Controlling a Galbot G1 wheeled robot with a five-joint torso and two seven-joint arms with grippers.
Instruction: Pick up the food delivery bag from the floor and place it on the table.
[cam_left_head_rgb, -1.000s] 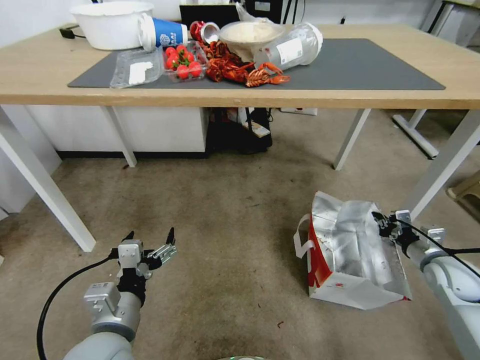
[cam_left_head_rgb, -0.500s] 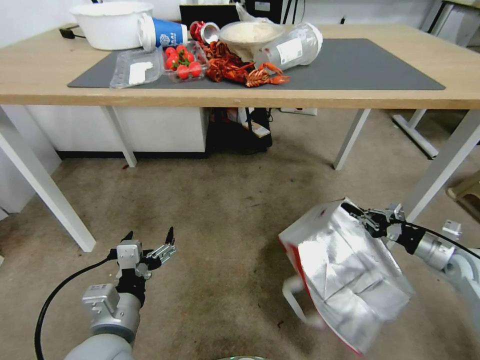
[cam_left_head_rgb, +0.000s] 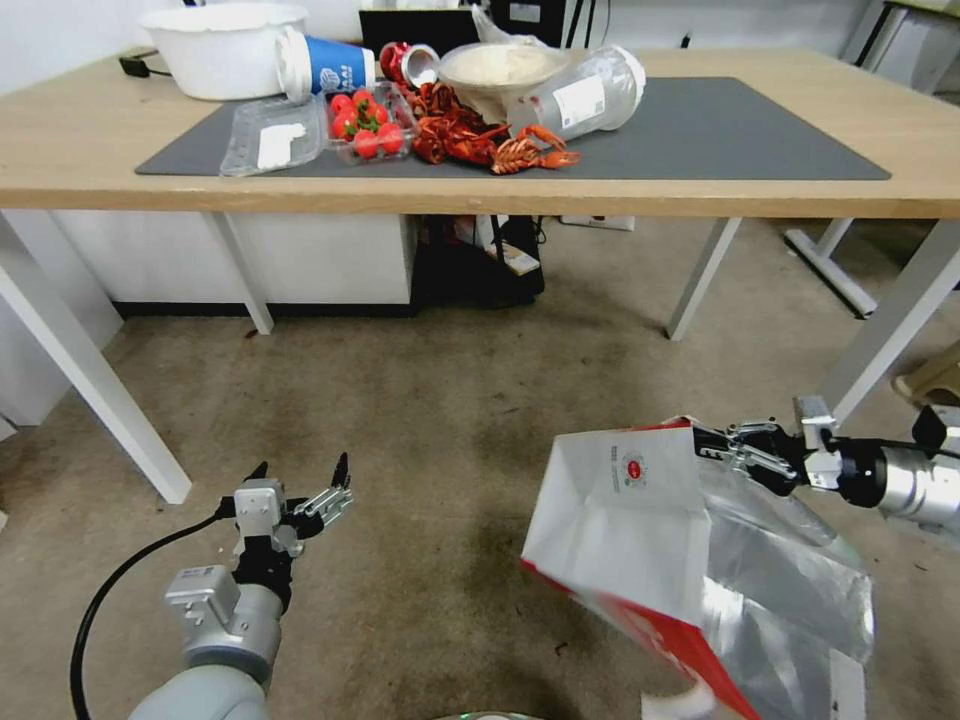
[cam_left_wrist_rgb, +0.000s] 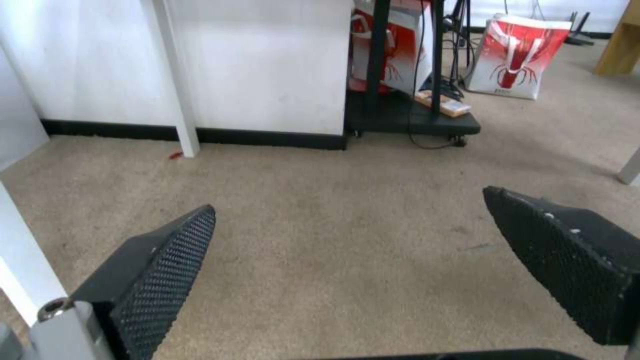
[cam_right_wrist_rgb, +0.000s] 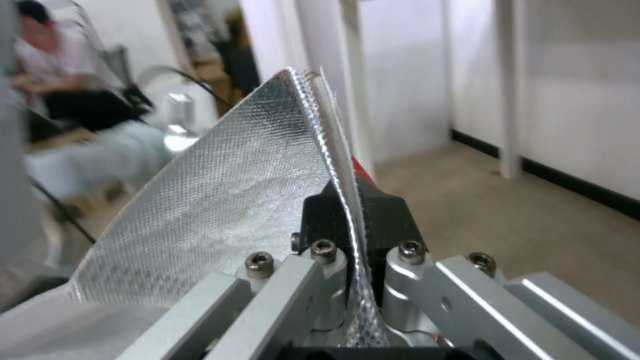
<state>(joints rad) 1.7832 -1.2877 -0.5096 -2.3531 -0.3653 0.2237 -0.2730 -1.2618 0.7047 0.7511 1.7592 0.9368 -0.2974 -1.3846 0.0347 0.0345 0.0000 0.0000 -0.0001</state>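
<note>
The food delivery bag (cam_left_head_rgb: 625, 520) hangs tilted above the floor (cam_left_head_rgb: 420, 400) at the lower right. Its white face with the small red logo is turned toward me, and the silver lining (cam_left_head_rgb: 790, 590) and a red side panel show below. My right gripper (cam_left_head_rgb: 722, 445) is shut on the bag's top rim. In the right wrist view the two black fingers (cam_right_wrist_rgb: 387, 220) of my right gripper (cam_right_wrist_rgb: 351, 220) pinch the foil edge (cam_right_wrist_rgb: 220, 200). My left gripper (cam_left_head_rgb: 300, 480) stays open low over the floor at the lower left, with nothing between its pads (cam_left_wrist_rgb: 167, 270). The table (cam_left_head_rgb: 60, 150) runs across the far side.
On the dark mat's (cam_left_head_rgb: 720, 130) left half lie a white bowl (cam_left_head_rgb: 225, 45), a blue cup, cherry tomatoes, crayfish (cam_left_head_rgb: 470, 135) and plastic containers. A white table leg (cam_left_head_rgb: 890, 320) stands close behind the bag. A black cart (cam_left_head_rgb: 480, 260) sits under the table.
My right gripper has lifted the bag off the floor and swung it toward me, so its white logo face now shows. The left arm has not moved.
</note>
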